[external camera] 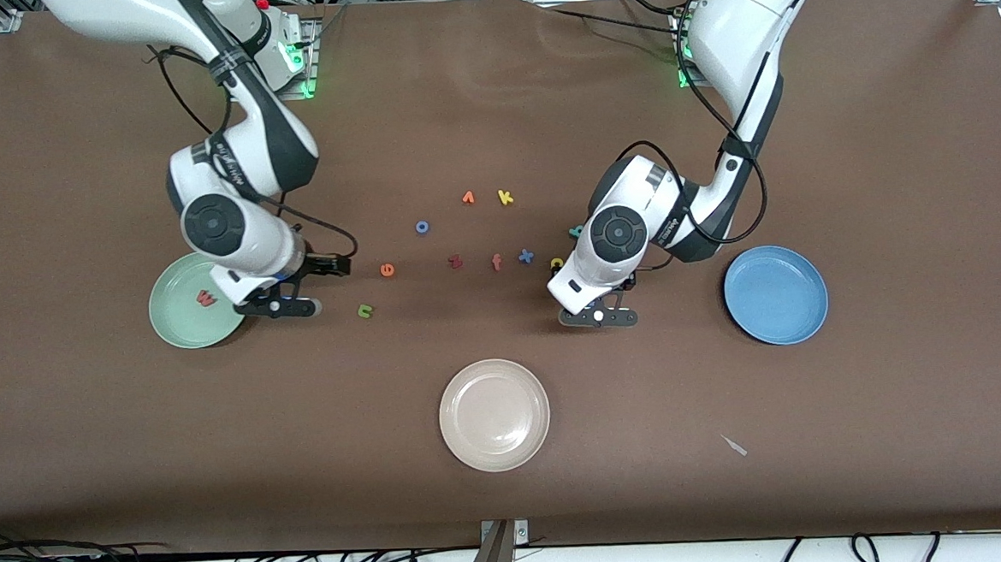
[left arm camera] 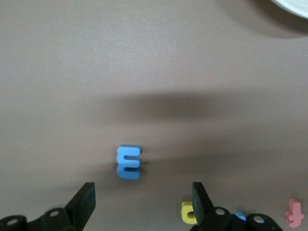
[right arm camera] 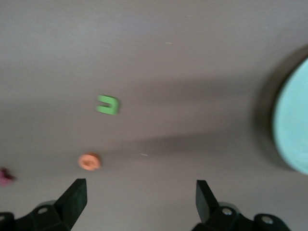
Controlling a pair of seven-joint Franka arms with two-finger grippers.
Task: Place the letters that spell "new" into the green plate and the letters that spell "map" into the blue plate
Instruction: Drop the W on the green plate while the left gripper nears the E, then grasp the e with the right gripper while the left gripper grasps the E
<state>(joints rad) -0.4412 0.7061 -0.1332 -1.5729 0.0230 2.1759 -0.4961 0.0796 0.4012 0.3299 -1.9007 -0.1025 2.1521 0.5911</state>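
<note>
Since the pinkish-red w [external camera: 205, 297] already lies in the green plate [external camera: 179, 332], the right gripper [external camera: 289, 307] hangs beside it, jaws wide; the left gripper [left arm camera: 143, 202], jaws wide, hangs over the blue m [left arm camera: 128, 162], ready to grab it.

table [external camera: 886, 124]: brown | three plates [external camera: 495, 415] | scattered foam letters [external camera: 455, 261]

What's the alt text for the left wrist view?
A blue m lies on the brown table just ahead of the left gripper, whose open fingers frame the shot. A yellow letter and a salmon letter sit near one finger; a cream plate shows at a corner.
</note>
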